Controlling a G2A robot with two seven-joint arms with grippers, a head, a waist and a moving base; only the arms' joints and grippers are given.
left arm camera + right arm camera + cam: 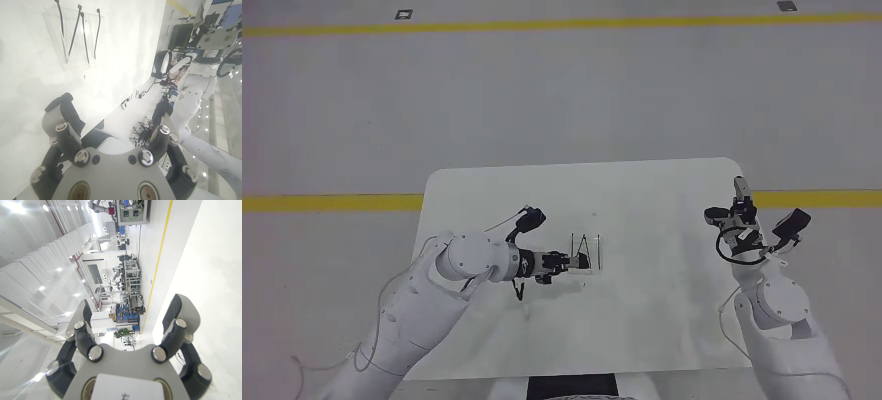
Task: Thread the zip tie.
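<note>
White table (662,300) — zip ties (85,36) lie just ahead of left gripper (115,104).

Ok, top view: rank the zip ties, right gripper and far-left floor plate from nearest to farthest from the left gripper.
1. The zip ties: on the table, right at the left gripper.
2. The right gripper: over the table's opposite side.
3. The far-left floor plate: on the floor, well beyond the table.

White table (662,300), clear sheet (90,37), 4 zip ties (85,37)
</note>
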